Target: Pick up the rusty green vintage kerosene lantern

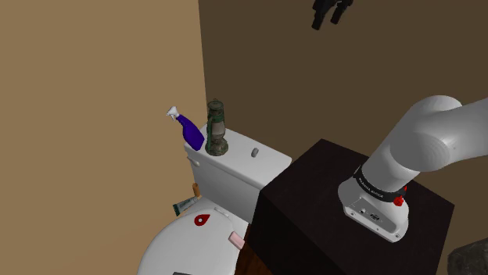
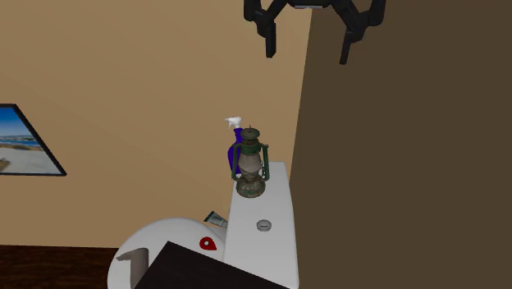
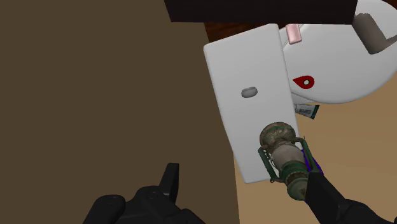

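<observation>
Overhead, end effector (image 2: 308,51) wide open, empty, well above lantern (image 2: 250,164)

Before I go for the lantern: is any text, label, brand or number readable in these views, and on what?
Black band on the arm: white lettering, too small to read.
Green and white tube near the toilet tank: label print, too blurred to read.
Lantern and blue spray bottle: no writing visible.
</observation>
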You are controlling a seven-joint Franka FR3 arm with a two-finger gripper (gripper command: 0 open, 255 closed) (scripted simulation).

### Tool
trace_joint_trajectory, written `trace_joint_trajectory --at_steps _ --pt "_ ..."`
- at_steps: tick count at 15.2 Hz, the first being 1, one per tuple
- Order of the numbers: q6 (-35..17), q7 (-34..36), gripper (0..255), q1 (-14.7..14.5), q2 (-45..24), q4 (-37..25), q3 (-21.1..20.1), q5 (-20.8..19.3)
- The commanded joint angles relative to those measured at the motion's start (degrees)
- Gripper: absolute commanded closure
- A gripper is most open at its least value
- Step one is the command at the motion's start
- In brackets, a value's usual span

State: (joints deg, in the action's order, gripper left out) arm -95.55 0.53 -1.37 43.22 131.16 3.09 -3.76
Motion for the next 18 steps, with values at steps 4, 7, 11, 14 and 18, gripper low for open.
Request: trace_joint_trajectory --at_steps 4,7,11,14,18 --pt "-5.8 0.7 0 -0.8 -2.7 2.8 -0.6 0.8" --pt "-11.6 1.3 0 -1.7 -6.1 4.9 -1.2 1.7" --pt "-19.2 1.9 0 -2.8 -11.7 6.7 -2.1 2.7" --pt "-24.8 2.4 0 -3.7 -16.5 7.2 -2.8 3.5" --pt "-32.0 2.8 0 -4.7 -23.7 6.8 -3.7 4.4"
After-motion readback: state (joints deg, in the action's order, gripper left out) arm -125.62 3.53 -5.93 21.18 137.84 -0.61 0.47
